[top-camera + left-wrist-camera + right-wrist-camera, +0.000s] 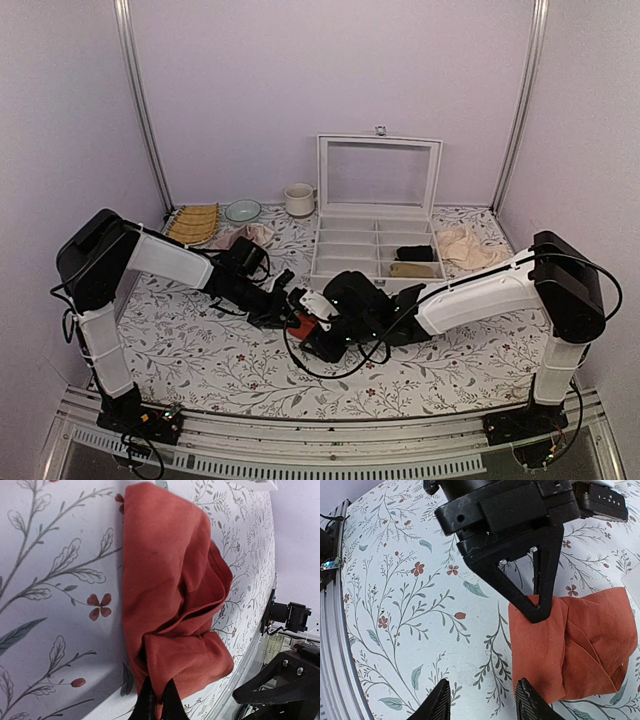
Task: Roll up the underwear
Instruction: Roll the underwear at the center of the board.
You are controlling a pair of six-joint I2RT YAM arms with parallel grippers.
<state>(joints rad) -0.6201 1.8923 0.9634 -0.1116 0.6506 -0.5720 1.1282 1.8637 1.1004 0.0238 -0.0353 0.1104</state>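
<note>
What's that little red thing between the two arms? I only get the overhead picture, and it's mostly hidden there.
Observer: It's the underwear, red-orange cloth folded over itself in a loose bundle on the flowered table.
Operator: Is anything holding it?
Observer: Yes. The left arm has its jaws pinched shut on the bundle's edge.
Operator: And the other arm?
Observer: The right arm has its jaws open by the cloth, with only tabletop showing between them.
</note>
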